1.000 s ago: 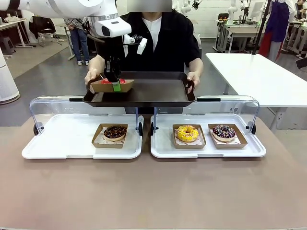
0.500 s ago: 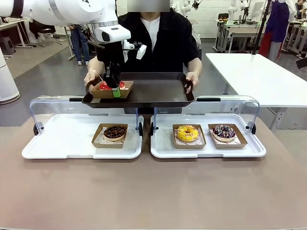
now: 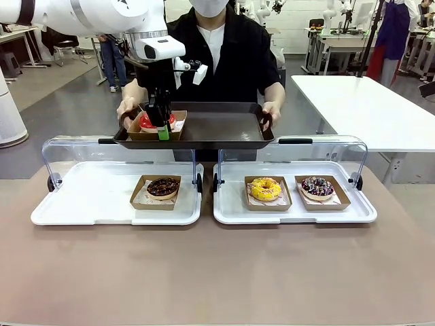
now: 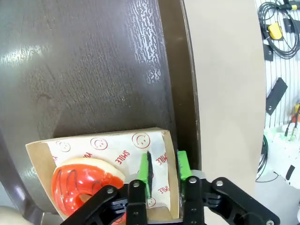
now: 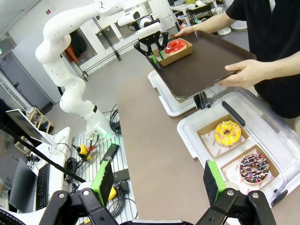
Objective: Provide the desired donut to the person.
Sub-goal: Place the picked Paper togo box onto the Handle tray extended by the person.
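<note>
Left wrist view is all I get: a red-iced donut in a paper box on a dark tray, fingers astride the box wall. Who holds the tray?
Observer: The person across the table holds the tray by both ends.
Operator: Any other donuts around?
Observer: Three, boxed: a chocolate donut in the left case, a yellow donut and a sprinkled donut in the right case.
Operator: And the right arm?
Observer: The right fingers stand wide open and empty, well back from the tray.
</note>
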